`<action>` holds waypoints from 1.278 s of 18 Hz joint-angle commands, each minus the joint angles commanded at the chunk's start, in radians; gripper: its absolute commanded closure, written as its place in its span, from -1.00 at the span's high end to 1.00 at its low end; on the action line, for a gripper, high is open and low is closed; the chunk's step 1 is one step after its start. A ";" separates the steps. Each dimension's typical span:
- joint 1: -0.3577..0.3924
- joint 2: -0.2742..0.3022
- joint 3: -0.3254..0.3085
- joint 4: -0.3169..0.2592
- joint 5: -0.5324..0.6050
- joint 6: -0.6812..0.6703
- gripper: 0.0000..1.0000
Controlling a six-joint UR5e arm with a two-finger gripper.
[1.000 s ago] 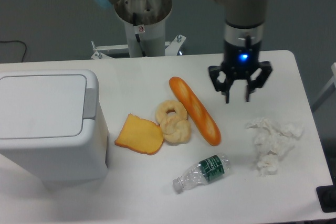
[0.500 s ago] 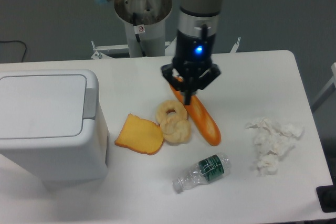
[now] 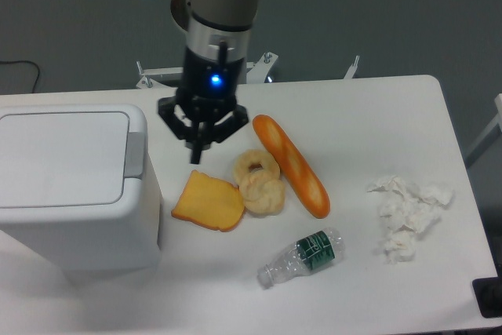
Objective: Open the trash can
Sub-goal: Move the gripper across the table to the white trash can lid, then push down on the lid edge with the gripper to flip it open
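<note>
The trash can (image 3: 74, 194) is a big white boxy bin at the table's left. Its flat lid (image 3: 63, 158) lies closed, and a grey push-button strip (image 3: 135, 153) runs along the lid's right edge. My gripper (image 3: 197, 149) hangs pointing down above the table, a little to the right of the strip and slightly behind it. Its fingers are drawn together to a point and hold nothing. It does not touch the can.
A yellow toast slice (image 3: 209, 202) lies just below the gripper, with a knotted pastry (image 3: 259, 181) and an orange baguette (image 3: 292, 164) to its right. A plastic bottle (image 3: 303, 256) lies near the front. Crumpled tissue (image 3: 406, 213) lies at the right.
The gripper has moved left across the table, from the right side past the baguette to beside the trash can. Its fingers closed on the way. Nothing on the table moved.
</note>
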 joint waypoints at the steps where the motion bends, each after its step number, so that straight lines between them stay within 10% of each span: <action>1: -0.003 0.006 0.000 0.000 -0.002 0.000 -1.00; 23: -0.045 -0.018 -0.006 0.005 0.009 -0.014 -1.00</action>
